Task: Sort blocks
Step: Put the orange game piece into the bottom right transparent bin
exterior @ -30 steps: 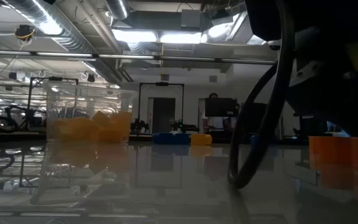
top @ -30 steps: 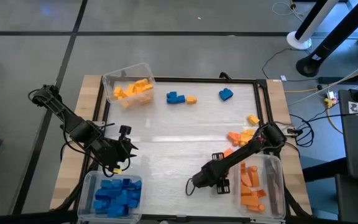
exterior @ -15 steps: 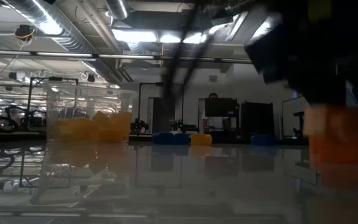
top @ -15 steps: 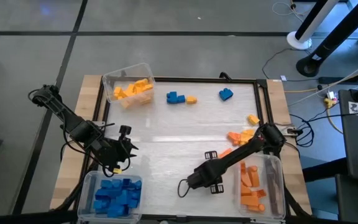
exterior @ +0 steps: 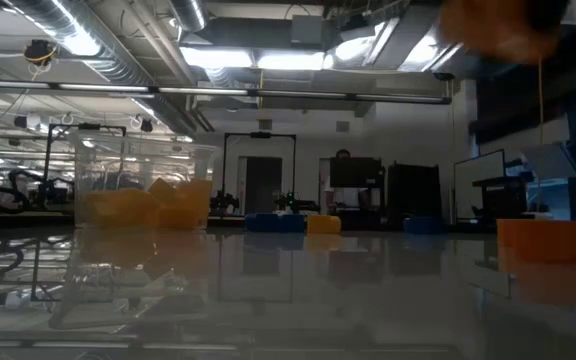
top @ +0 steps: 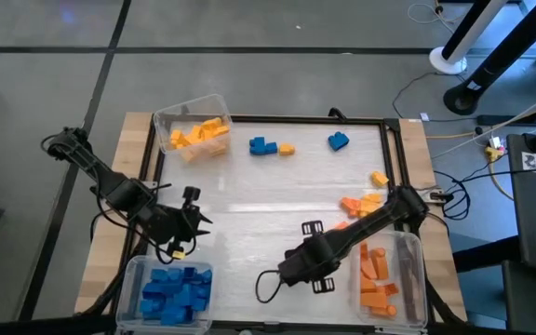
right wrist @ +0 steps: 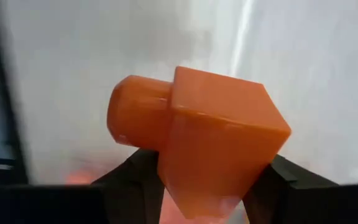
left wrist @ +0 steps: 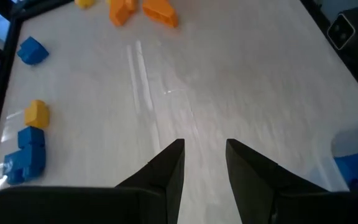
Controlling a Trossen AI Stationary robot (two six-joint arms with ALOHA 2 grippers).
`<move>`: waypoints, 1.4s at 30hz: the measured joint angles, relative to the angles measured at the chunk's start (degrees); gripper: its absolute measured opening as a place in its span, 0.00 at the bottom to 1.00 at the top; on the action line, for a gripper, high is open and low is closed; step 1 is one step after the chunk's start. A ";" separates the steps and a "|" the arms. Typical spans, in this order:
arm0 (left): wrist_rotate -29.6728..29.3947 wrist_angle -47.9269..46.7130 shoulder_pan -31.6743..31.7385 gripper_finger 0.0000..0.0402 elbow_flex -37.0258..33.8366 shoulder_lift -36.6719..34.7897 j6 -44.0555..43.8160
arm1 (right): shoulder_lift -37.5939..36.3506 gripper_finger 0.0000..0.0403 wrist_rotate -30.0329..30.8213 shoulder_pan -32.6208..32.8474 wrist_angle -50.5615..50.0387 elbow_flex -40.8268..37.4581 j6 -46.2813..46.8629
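My right gripper (right wrist: 207, 179) hangs over the near middle of the table (top: 296, 268), shut on one orange block (right wrist: 219, 140). That block shows as an orange blur high in the low view (exterior: 496, 24). My left gripper (left wrist: 204, 163) stands open with nothing between its fingers, at the table's left (top: 190, 220) above the blue bin (top: 168, 290). Loose blocks lie on the table: a blue one (top: 264, 145) beside a yellow one (top: 287, 149), another blue (top: 338, 140), a yellow (top: 379, 178) and an orange pile (top: 359, 205). My right gripper pinches the orange block by two opposite side faces (right wrist: 178, 186) between its two fingers (right wrist: 135, 177). The fingers come from above, pointing down. The block is lifted clear of the table, with its round stud (right wrist: 135, 113) pointing sideways.
A clear bin of yellow blocks (top: 194, 127) stands at the far left corner. A bin of orange blocks (top: 384, 276) is at the near right and the bin of blue blocks at the near left. A black frame (top: 277, 119) edges the white table top.
My right gripper has gone up and a little toward the table's left edge. It has carried the orange block from table height to well above the table. My left gripper has kept still.
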 joint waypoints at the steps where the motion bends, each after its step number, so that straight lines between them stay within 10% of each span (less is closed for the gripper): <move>1: 0.00 0.25 0.34 0.27 0.00 0.00 0.64 | -0.25 0.42 -0.61 0.31 0.29 1.47 -0.01; 8: -0.09 0.80 3.18 0.27 0.00 0.00 2.32 | -1.04 0.45 -2.34 4.14 0.11 10.76 1.49; 27: -0.05 2.77 6.14 0.27 0.00 0.00 0.63 | -1.26 0.02 5.00 11.40 -0.01 10.63 7.94; 42: 0.00 3.04 6.14 0.27 0.00 0.00 0.74 | 4.23 0.11 2.34 11.91 17.85 10.59 20.05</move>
